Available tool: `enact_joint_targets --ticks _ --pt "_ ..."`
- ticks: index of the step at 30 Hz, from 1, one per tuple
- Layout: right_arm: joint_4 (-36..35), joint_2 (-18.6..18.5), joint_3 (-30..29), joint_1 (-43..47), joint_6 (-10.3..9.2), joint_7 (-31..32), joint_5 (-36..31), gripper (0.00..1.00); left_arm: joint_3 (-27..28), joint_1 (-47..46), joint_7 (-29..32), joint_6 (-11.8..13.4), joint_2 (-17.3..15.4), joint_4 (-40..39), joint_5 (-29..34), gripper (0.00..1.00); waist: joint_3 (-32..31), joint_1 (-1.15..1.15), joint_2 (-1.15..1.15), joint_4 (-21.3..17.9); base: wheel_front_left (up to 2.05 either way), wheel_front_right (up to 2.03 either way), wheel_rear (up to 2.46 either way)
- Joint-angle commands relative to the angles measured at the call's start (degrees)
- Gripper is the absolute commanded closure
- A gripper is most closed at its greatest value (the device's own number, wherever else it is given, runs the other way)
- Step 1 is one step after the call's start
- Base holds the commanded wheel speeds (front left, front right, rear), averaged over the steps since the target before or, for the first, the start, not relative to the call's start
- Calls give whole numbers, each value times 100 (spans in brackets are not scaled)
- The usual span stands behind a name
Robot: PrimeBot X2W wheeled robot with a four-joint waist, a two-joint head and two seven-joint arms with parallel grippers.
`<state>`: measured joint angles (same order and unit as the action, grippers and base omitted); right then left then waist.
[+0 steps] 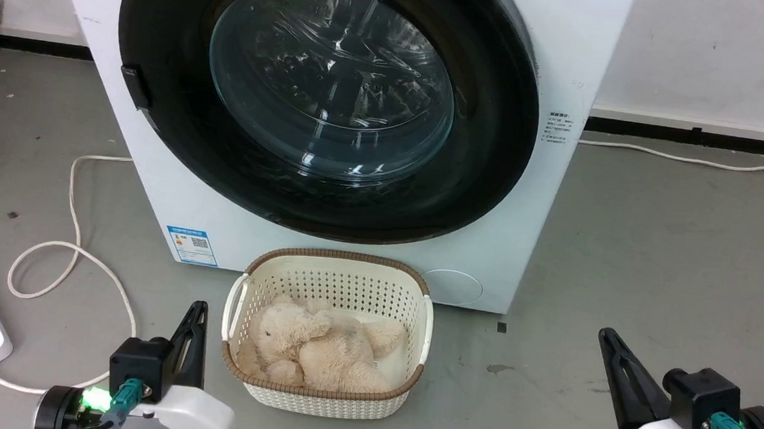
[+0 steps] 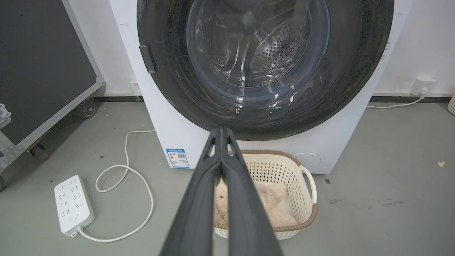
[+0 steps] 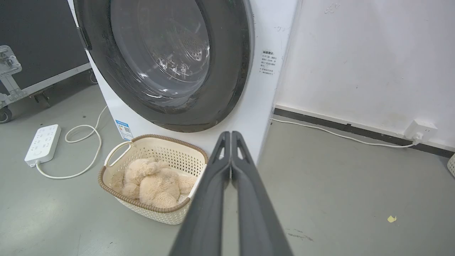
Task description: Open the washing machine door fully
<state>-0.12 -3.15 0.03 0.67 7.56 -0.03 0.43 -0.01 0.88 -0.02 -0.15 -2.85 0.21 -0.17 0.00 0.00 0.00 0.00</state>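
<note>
Washing machine door (image 1: 492,114) sits shut, flush in the washing machine (image 1: 150,210) front, latch tab (image 1: 131,88) on its left rim. Basket (image 1: 338,255) waits just below it, likely for loading. Left gripper (image 1: 198,309) and right gripper (image 1: 608,336) hang well short of the machine, fingers pressed together, holding nothing; reach apparently not yet begun.

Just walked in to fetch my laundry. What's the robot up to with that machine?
Nothing is being handled yet. The washing machine door is shut on the white washing machine. The left claw and right claw are both shut, low near the floor, touching nothing. A basket holding a plush toy sits on the floor just before the machine.
</note>
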Motion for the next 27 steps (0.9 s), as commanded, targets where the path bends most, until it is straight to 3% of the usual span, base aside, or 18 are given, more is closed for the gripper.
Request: enact_joint_targets --ticks 1,18,19,27 --pt "12 27 -3 -67 -8 3 -43 100 1 -88 2 15 -3 -21 17 100 0 0 0 0 0 0 0" --pt "12 27 -3 -67 -8 3 -43 100 1 -88 2 15 -3 -21 17 100 0 0 0 0 0 0 0" --pt "-1 -1 1 1 0 0 3 0 1 1 0 -1 0 0 -1 0 0 0 0 0 0 0 0" --pt "-10 0 -4 13 0 -57 57 0 -33 6 -57 12 0 8 1 0 13 0 0 2 0 0 0"
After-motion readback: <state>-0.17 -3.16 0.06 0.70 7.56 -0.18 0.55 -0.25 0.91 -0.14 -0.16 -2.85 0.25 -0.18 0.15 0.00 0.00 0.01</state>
